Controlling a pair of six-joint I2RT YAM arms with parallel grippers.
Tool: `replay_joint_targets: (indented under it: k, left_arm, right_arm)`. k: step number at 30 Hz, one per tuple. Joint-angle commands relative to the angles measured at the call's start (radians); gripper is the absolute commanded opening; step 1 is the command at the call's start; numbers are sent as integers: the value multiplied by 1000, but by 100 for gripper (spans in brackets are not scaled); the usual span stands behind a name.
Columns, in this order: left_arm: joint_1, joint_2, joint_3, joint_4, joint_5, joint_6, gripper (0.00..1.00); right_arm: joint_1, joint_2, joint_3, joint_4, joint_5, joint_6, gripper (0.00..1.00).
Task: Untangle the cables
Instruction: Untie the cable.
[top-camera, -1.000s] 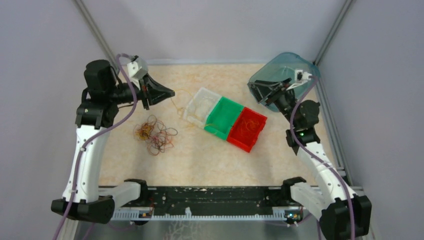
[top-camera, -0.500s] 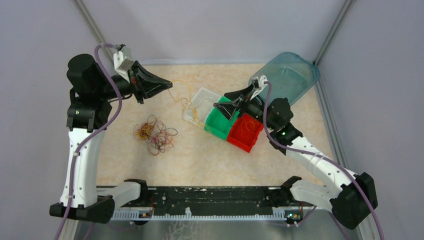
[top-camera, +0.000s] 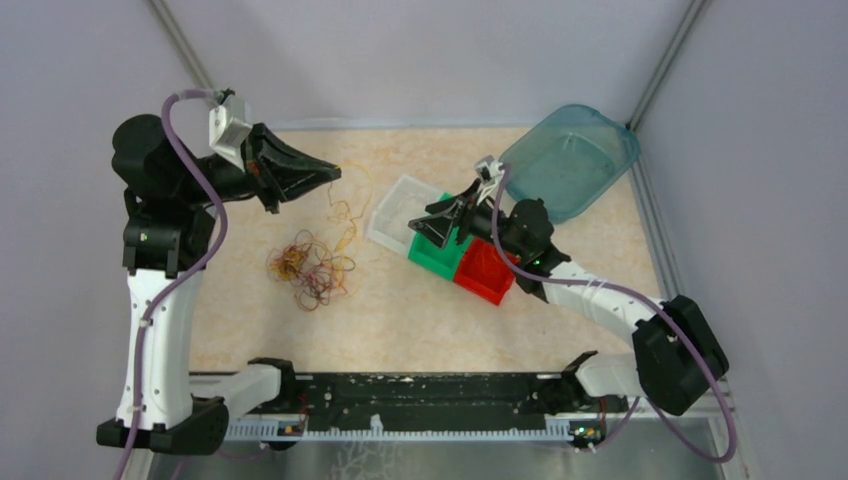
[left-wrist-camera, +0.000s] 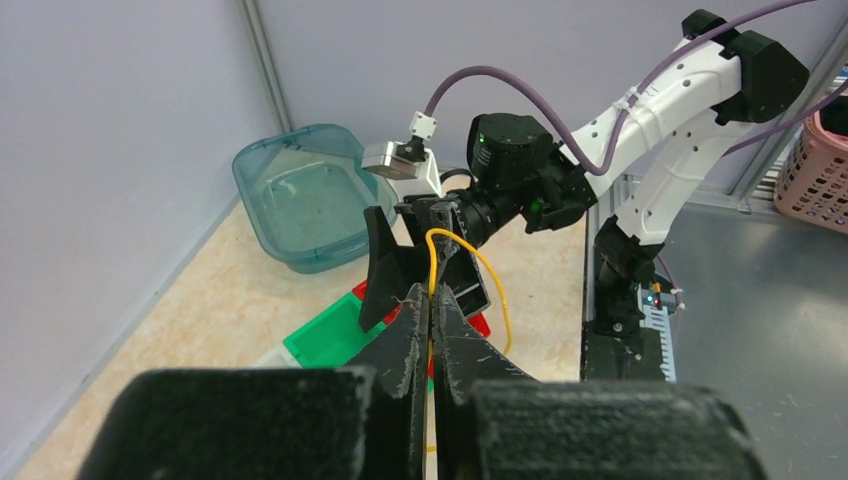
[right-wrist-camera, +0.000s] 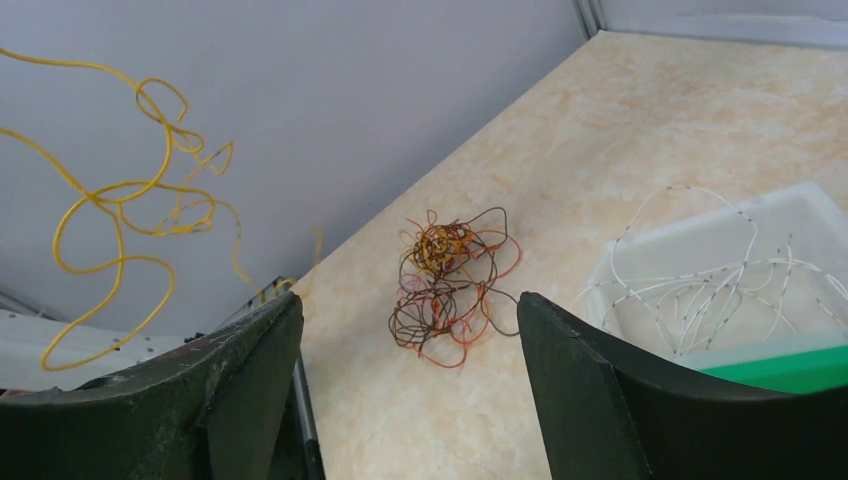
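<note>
Since a second ago the right arm has swung off the teal tub (top-camera: 570, 160) at the upper right to frame centre, and the left arm has drawn back toward the upper left, lifting the yellow cable (top-camera: 345, 212) clear of the trays. Now the right claw (top-camera: 428, 222) hangs over the green tray (top-camera: 432, 252), its fingers spread wide with nothing between them. The left claw (top-camera: 333, 176) is pinched together on the yellow cable, which dangles in loose curls above the surface (top-camera: 420, 320). That surface is beige and marbled, boxed in by plain pale lilac walls (top-camera: 420, 60) with metal posts in the far corners. The tangle (top-camera: 308, 270) of orange, red and brown cables lies left of centre, well apart from the trays. A clear tray (top-camera: 395, 205) of thin white wires, the green tray and a red tray (top-camera: 485, 272) sit in a touching row. Any lettering on the black rail (top-camera: 420, 390) along the bottom edge is too small to read.
</note>
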Motion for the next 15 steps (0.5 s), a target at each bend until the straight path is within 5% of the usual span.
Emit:
replay_joint_targets:
  k: [1,8,15]
  left_arm:
    - [5,-13,10,29,44,-21,2]
    - [4,-30,-16,61,94,-43,2]
    - [5,-38,-47,110,106,-77,2]
  right_arm:
    - [10,14,26,75,26,-3,79]
    - [51,109,98,166,-68,56,79]
    - [92,191,111,484,-164,262,78]
